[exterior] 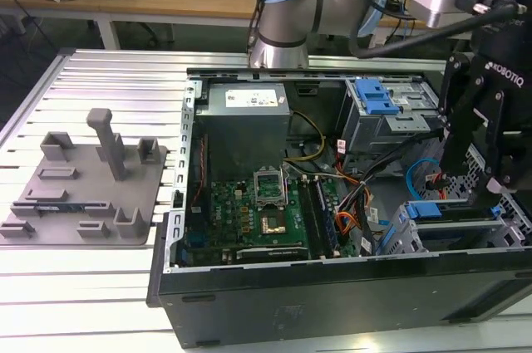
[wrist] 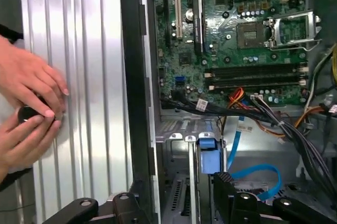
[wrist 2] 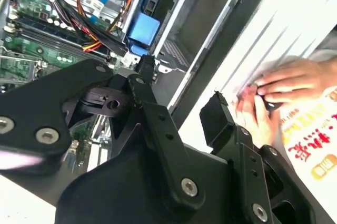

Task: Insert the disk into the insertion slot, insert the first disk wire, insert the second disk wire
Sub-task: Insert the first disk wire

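The disk (exterior: pixel 434 209) lies in the insertion slot (exterior: pixel 399 238) at the computer case's (exterior: pixel 332 295) near corner, on the exterior view's right, with its blue carrier edge showing. The hand (exterior: pixel 472 191) hangs over it, black fingers spread with nothing between them. Beyond lie the motherboard (exterior: pixel 258 212), then the grey power supply (exterior: pixel 245 125). A grey fixture plate (exterior: pixel 83 187) sits on the table (exterior: pixel 108 79), well apart.

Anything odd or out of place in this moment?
Yes: a person's hands rest on the ribbed table beside the open computer case, pinching a small black object, near the open gripper. Hands this close to the arm stand out.
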`<act>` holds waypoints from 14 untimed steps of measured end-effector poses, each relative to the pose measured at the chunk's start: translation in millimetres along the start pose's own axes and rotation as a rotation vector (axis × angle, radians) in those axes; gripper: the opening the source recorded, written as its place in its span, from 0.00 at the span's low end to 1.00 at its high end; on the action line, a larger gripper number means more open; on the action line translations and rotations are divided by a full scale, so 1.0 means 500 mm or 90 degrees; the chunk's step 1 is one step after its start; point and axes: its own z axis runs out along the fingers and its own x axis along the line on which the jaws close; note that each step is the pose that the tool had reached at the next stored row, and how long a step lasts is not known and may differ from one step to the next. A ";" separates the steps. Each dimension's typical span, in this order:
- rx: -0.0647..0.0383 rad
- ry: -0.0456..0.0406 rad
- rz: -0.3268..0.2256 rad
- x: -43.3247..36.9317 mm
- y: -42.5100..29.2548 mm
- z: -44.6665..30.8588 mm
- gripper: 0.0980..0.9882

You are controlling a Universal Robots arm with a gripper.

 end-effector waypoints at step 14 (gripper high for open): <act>0.002 0.0850 -0.005 -0.088 -0.060 0.003 0.59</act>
